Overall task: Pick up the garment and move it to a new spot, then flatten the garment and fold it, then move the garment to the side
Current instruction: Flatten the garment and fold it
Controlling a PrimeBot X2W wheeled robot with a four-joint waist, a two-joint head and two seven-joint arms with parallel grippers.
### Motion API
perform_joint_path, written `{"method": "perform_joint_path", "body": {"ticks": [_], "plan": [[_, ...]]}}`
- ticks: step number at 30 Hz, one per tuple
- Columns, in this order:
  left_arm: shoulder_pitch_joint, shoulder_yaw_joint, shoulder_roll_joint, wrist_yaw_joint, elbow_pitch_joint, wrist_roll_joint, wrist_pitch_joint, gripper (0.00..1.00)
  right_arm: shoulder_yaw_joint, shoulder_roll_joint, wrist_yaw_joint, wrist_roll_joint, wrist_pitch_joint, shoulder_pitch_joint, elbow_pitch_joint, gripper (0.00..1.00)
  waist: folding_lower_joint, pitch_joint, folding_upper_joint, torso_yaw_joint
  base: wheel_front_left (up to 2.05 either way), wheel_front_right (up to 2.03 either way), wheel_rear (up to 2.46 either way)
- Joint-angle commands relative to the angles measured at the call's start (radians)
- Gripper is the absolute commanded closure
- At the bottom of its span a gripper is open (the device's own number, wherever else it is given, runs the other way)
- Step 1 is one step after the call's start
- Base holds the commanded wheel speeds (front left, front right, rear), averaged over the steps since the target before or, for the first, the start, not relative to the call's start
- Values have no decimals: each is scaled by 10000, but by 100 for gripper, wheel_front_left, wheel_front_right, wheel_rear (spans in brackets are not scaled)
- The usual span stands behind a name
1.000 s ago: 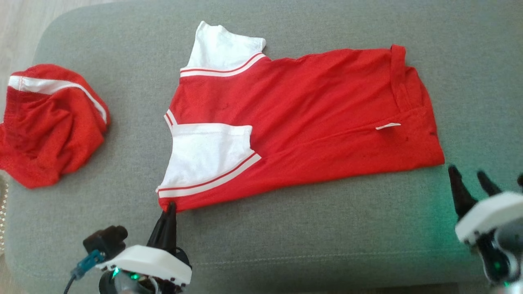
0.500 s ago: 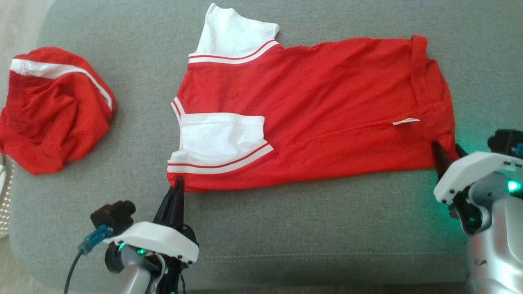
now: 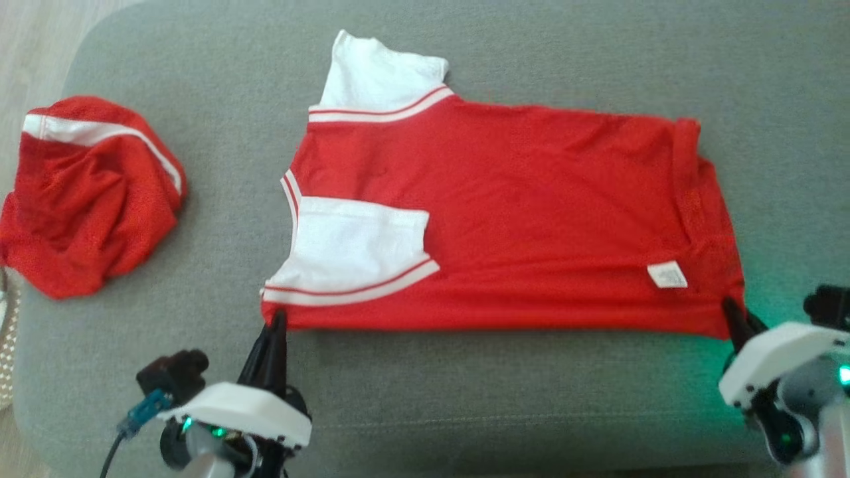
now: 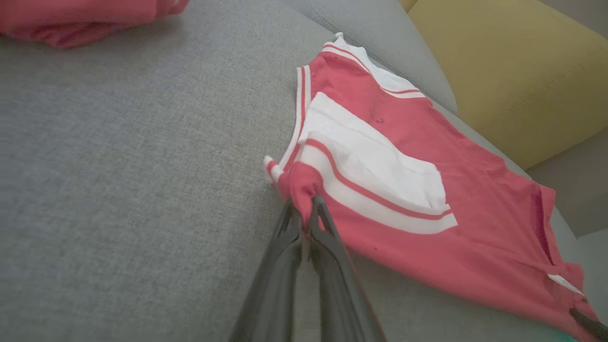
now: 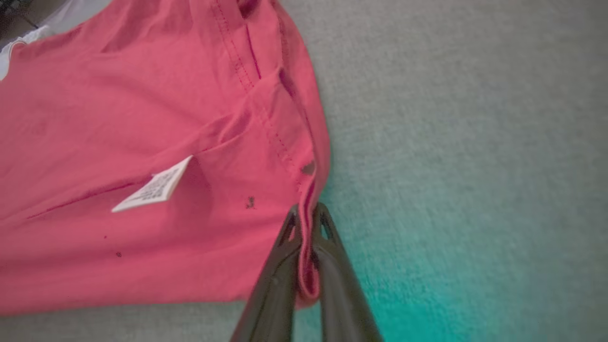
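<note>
Here, flat on a grey sofa seat [image 3: 465,398]: a red-and-white garment [image 3: 531,212], pinched at both near corners.

Spread sideways across the seat, neck end toward the left and hem toward the right, one white sleeve [image 3: 378,66] pointing away, the other sleeve [image 3: 352,245] folded over the chest. Left fingers [image 3: 273,335] shut tight on a bunched red corner just below the folded sleeve. Right fingers [image 3: 734,318] closed on the hem's near corner, red cloth squeezed between them in the right wrist view. Small white label [image 3: 667,274] lying near that corner. Well apart to the left, a second red garment [image 3: 86,192] crumpled in a heap. Beyond the seat in the left wrist view, a yellow cushion [image 4: 513,71].
</note>
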Motion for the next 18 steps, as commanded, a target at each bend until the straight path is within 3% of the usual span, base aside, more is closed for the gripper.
{"method": "perform_joint_path", "body": {"ticks": [1,6,13,14,15,16,18], "plan": [[-13,466,246,73,-324,-103,-137,100,73,-276,-6,107,59,93,-552,100,0,-97,0,-95,0,0,0],[381,482,349,314,-546,-191,129,100,-15,-282,-6,294,421,623,-1246,100,0,-186,0,-299,0,0,0],[764,311,389,1137,-1000,-51,828,100,-79,-221,-6,443,757,713,-1315,100,0,-235,0,-383,0,0,0],[791,291,411,1249,-1048,-21,932,100,-121,-215,-6,366,759,720,-1315,47,0,-228,0,-388,0,0,0],[807,283,450,1366,-1092,22,1023,70,-169,-206,-6,273,746,726,-1328,0,0,-223,0,-394,0,0,0],[811,293,506,1485,-1147,84,1079,0,-253,-191,-6,179,702,722,-1380,0,0,-220,0,-399,0,0,0],[802,325,650,1694,-1319,237,1137,0,-406,-175,-6,-85,589,708,-1562,0,0,-209,0,-411,0,0,0]]}}
